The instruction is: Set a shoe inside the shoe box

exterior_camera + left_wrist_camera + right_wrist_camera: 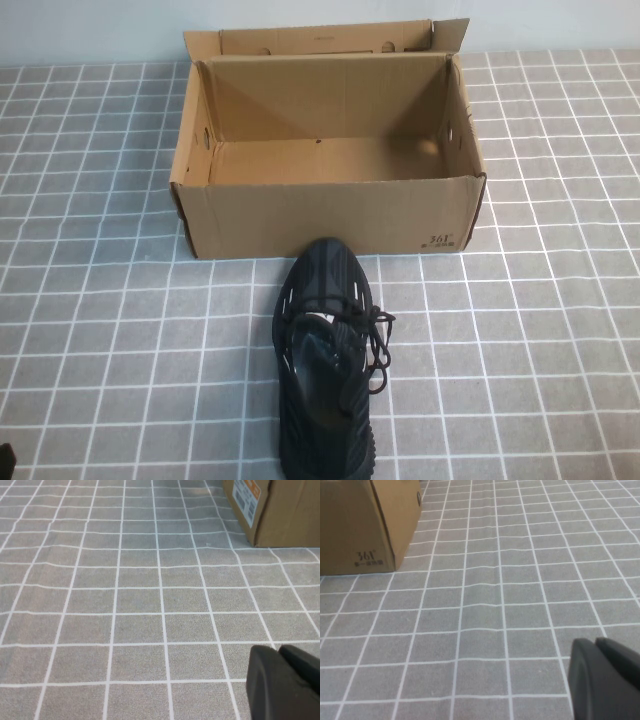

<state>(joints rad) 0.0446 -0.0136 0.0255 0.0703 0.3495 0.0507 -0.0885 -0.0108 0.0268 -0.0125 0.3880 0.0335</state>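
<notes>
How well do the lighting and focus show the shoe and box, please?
High view: soft, even light; the shoe reads as a dark mass with laces barely distinct, and the box interior is shaded on its left wall. Left wrist view: the left gripper is a blurred corner shape. Right wrist view: likewise the right gripper; box print legible.

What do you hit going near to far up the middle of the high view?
Black mesh sneaker on the grid cloth → brown cardboard shoe box, open and empty. Left gripper and right gripper parked low over cloth, outside that line.
</notes>
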